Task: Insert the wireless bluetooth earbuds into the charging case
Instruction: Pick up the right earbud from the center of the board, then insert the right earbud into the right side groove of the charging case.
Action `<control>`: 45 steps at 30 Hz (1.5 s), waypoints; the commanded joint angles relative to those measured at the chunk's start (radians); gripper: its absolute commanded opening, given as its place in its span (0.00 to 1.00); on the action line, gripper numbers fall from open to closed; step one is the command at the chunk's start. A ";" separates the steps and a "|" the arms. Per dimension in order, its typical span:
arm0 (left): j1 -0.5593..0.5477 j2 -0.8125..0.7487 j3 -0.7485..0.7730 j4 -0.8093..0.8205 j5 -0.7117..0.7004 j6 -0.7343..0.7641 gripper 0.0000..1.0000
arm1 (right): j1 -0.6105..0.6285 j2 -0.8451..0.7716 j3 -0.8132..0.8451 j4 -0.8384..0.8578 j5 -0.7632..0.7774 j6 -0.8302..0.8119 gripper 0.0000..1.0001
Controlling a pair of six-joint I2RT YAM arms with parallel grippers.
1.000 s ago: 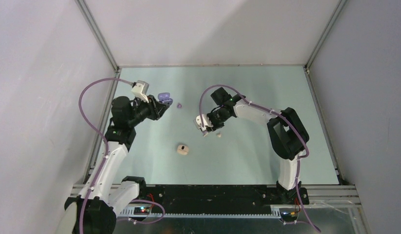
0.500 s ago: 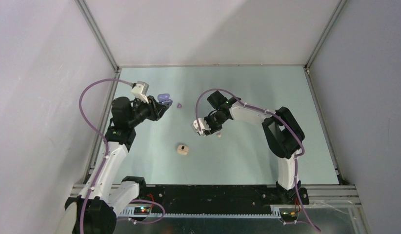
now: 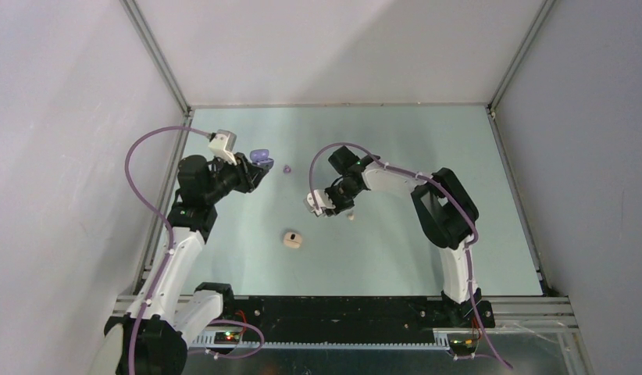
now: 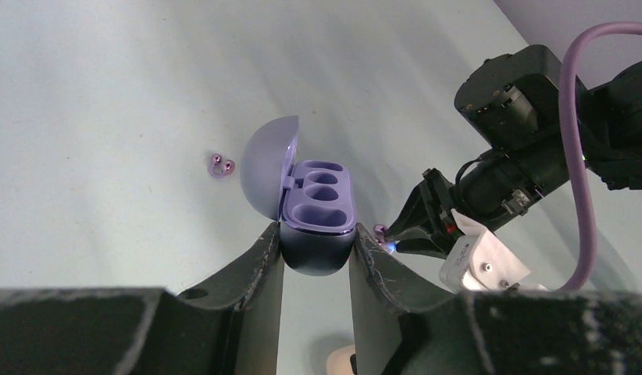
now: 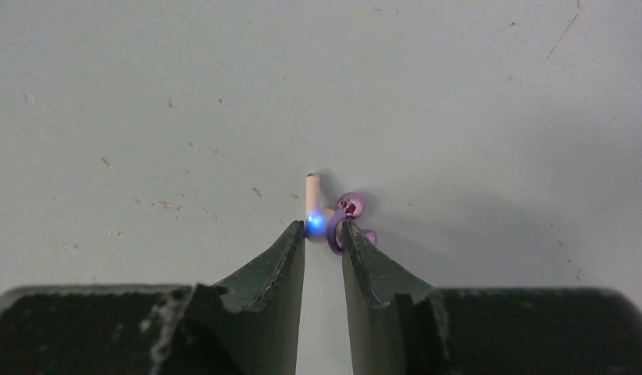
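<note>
My left gripper is shut on an open purple charging case, held with its lid swung left and both wells empty; it also shows in the top view. My right gripper is closing on a purple earbud. A cream bud with a blue glow shows at the left fingertip; I cannot tell if it is pinched too. In the left wrist view the right gripper hangs just right of the case. Another purple earbud lies on the table.
A closed cream case lies on the green table between the arms. A cream bud lies on the table just right of my right gripper. Metal frame rails and grey walls bound the table.
The right arm has come down toward the table with its gripper still closing. The left gripper has stayed almost still with the case.
</note>
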 commanded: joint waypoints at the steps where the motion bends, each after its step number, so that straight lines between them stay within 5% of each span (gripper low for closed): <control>1: 0.011 -0.006 0.003 0.030 -0.004 0.005 0.00 | 0.006 0.018 0.057 -0.002 0.007 0.021 0.28; 11: 0.012 0.000 -0.002 0.041 0.005 0.009 0.00 | 0.003 0.033 0.116 -0.066 0.023 0.043 0.01; 17: 0.012 0.025 -0.002 0.075 0.062 0.037 0.00 | -0.042 -0.001 0.247 -0.196 -0.041 0.185 0.00; 29: -0.018 0.188 0.029 0.300 0.508 0.258 0.00 | -0.237 0.039 0.785 -0.787 -0.549 0.541 0.00; 31: -0.034 0.235 0.084 0.252 0.602 0.360 0.00 | -0.251 0.027 0.808 -0.818 -0.608 0.568 0.00; 39: -0.113 0.389 0.360 -0.444 0.728 1.005 0.00 | -0.207 -0.034 0.791 -0.834 -0.661 0.527 0.00; 45: -0.147 0.445 0.410 -0.547 0.745 1.100 0.00 | -0.162 -0.017 0.835 -0.873 -0.661 0.468 0.00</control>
